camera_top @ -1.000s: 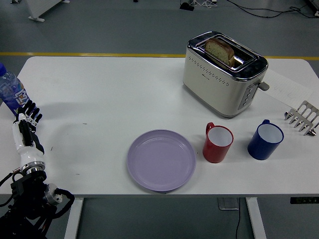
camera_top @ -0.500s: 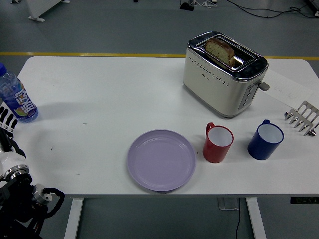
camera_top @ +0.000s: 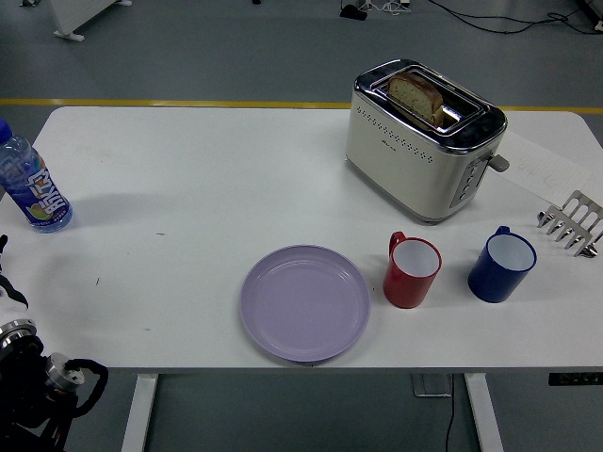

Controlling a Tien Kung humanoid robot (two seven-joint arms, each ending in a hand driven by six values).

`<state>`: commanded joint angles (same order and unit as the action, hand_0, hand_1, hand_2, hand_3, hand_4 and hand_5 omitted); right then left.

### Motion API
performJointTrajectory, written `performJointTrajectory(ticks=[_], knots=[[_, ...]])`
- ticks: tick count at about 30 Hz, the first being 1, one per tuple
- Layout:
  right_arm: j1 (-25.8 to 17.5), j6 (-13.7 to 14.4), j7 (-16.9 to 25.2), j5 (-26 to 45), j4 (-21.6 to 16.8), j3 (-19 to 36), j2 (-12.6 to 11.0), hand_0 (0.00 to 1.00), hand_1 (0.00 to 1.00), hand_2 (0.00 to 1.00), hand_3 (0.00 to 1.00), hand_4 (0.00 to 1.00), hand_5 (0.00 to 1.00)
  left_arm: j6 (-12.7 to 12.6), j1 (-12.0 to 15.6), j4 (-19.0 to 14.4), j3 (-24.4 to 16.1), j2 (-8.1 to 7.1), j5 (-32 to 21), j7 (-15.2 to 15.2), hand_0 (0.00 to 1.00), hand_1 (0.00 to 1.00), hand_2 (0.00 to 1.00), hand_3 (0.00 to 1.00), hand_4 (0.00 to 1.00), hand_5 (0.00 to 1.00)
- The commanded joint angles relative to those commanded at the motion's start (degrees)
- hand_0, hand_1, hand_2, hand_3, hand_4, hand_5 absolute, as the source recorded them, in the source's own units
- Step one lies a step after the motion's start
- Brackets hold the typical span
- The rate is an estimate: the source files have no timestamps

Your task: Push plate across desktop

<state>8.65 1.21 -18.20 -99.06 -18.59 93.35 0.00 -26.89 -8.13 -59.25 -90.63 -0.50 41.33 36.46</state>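
A round lilac plate [camera_top: 304, 302] lies flat near the table's front edge, a little left of centre. My left arm [camera_top: 28, 377] shows only at the lower left corner, below and left of the table edge, far from the plate. Its hand is mostly cut off by the picture's edge. My right arm is out of view.
A red mug [camera_top: 412, 271] stands just right of the plate, a blue mug [camera_top: 501, 265] further right. A silver toaster [camera_top: 422, 139] with bread stands behind them. A metal rack [camera_top: 572, 222] is at the right edge, a water bottle [camera_top: 31, 185] at the far left.
My left arm has drawn back down and to the left, off the table. The hand has slid almost out of view, uncovering the water bottle. The plate has not moved.
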Motion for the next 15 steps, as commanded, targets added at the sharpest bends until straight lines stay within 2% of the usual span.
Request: performJointTrajectory(ticks=[15], knots=[[-0.49, -0.06, -0.20, -0.23, -0.09, 0.07, 0.00, 0.576, 0.541, 0.608, 0.611, 0.147, 0.634, 1.16, 0.71, -0.13, -1.96, 0.27, 1.35, -1.37, 0.733, 0.764, 0.788, 0.728, 0.475, 0.998]])
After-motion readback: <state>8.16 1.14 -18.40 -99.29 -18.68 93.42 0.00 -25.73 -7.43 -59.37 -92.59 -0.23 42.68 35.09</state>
